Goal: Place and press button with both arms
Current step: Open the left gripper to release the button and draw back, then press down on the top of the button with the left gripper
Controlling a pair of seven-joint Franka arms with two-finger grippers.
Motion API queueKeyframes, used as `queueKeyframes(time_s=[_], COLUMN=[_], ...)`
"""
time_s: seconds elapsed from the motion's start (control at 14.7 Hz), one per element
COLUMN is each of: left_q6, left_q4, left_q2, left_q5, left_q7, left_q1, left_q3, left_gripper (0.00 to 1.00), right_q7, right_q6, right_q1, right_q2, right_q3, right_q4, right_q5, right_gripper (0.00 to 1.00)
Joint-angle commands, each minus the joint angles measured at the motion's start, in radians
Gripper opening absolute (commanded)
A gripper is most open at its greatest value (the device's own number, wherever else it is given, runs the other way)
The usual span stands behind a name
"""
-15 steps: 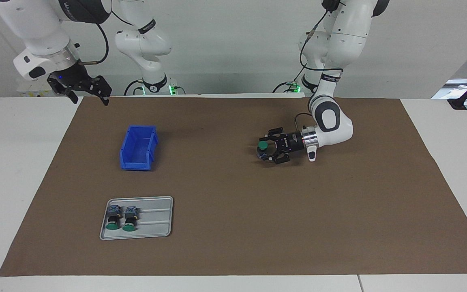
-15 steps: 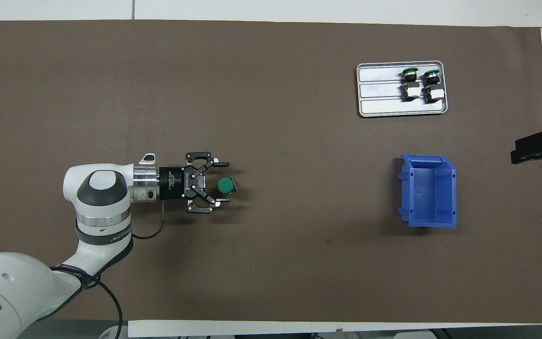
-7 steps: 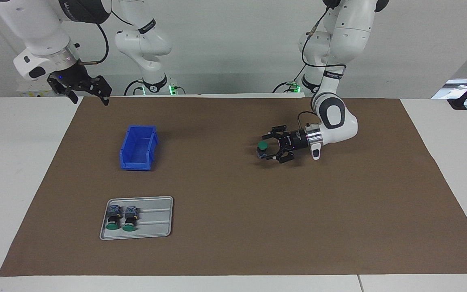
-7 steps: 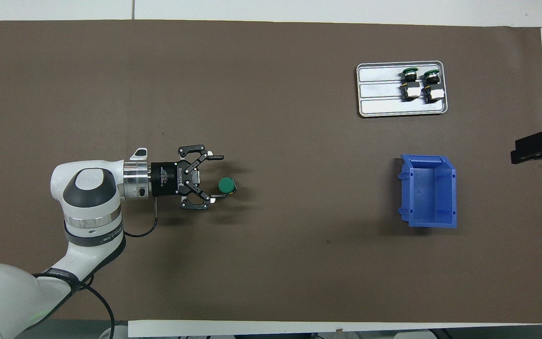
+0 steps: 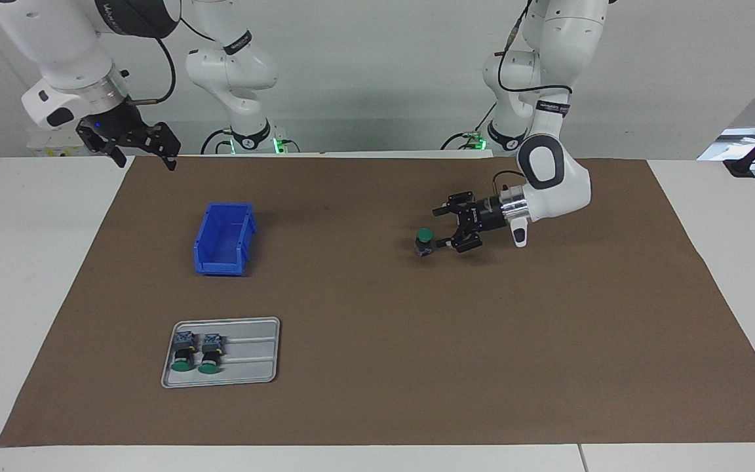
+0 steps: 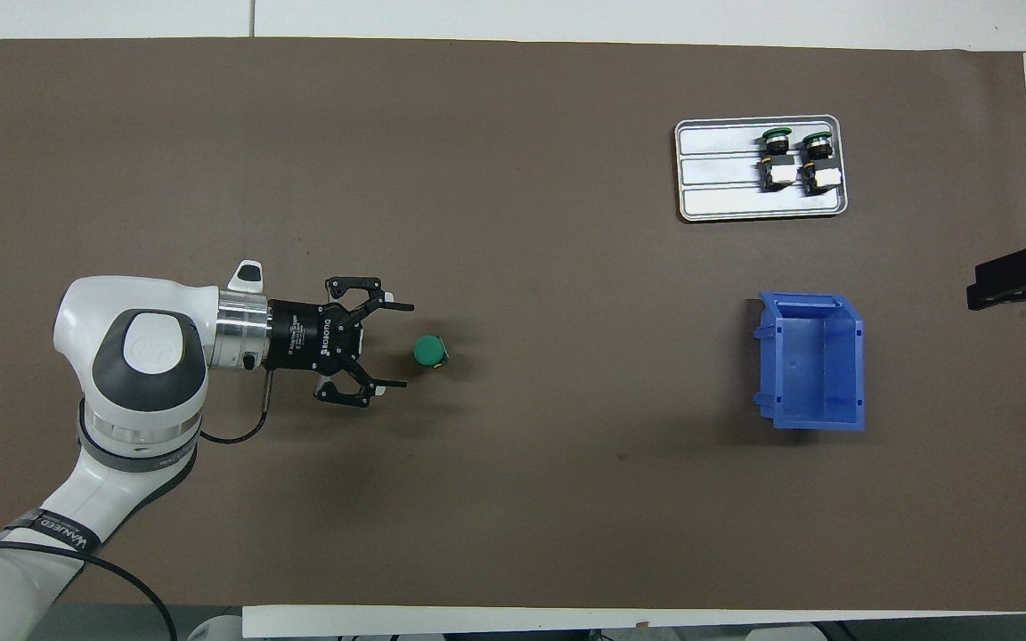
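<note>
1. Since a second ago, the left gripper point(image 5: 442, 227) has been drawn back from the button point(image 5: 424, 241) toward the left arm's end of the table point(image 5: 377, 406) and raised a little; earlier its spread fingers stood on either side of the green cap, and now the cap lies clear of the fingertips.
2. Its fingers are spread wide and nothing is held between them.
3. The button point(image 6: 429, 352) is left standing upright on the table, cap up, near the middle and somewhat toward the left arm's end, unmoved by the retreat.
4. The right gripper point(image 5: 143, 148) is kept waiting, raised above the table edge at the right arm's end, near the bin point(image 5: 223, 238); no change is seen there, and its fingers appear parted and empty.
5. Two more buttons point(image 5: 196, 351) are left lying on the tray point(image 5: 253, 351).
6. Placing is judged done; pressing the cap is judged still to come.
</note>
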State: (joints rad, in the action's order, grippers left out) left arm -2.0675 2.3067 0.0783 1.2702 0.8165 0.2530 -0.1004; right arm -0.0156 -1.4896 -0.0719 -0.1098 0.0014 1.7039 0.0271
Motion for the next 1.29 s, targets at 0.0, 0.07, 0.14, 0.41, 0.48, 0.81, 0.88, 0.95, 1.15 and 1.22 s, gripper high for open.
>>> queueKeyframes(time_s=[0.0,0.07,0.14,0.41,0.48,0.81,0.88,0.95,1.15,1.22], left_q6=[-0.014,-0.01,0.0,0.004,0.004,0.023,0.055,0.064,0.066,0.06], left_q4=[-0.044,-0.077,-0.114,-0.191,-0.206,-0.285,-0.317,-0.329,-0.354,-0.363], left_q2=[-0.023,-0.023,-0.023,-0.022,-0.02,-0.003,0.001,0.007,0.021,0.03], left_q5=[-0.122,-0.193,-0.271,-0.509,-0.57,-0.886,-0.941,-1.001,-1.104,-1.109], left_q7=[0.023,0.02,0.019,0.013,0.015,0.033,0.033,0.03,0.021,0.018], left_q1=[0.02,0.017,0.02,0.086,0.107,0.21,0.221,0.233,0.261,0.269], left_q3=[0.004,0.004,0.004,-0.004,-0.004,-0.005,-0.005,-0.005,-0.007,-0.007], left_gripper=[1.0,1.0,1.0,1.0,1.0,0.89,0.85,0.81,0.47,0.35], right_q7=[0.019,0.019,0.019,0.019,0.019,0.019,0.019,0.019,0.019,0.019], right_q6=[0.0,0.0,0.0,0.0,0.0,0.0,0.0,0.0,0.0,0.0], right_q1=[-0.008,-0.008,-0.008,-0.008,-0.008,-0.008,-0.008,-0.008,-0.008,-0.008], right_q2=[-0.018,-0.018,-0.018,-0.018,-0.018,-0.018,-0.018,-0.018,-0.018,-0.018], right_q3=[0.005,0.005,0.005,0.005,0.005,0.005,0.005,0.005,0.005,0.005], right_q4=[0.016,0.016,0.016,0.016,0.016,0.016,0.016,0.016,0.016,0.016], right_q5=[0.002,0.002,0.002,0.002,0.002,0.002,0.002,0.002,0.002,0.002], right_gripper=[1.0,1.0,1.0,1.0,1.0,1.0,1.0,1.0,1.0,1.0])
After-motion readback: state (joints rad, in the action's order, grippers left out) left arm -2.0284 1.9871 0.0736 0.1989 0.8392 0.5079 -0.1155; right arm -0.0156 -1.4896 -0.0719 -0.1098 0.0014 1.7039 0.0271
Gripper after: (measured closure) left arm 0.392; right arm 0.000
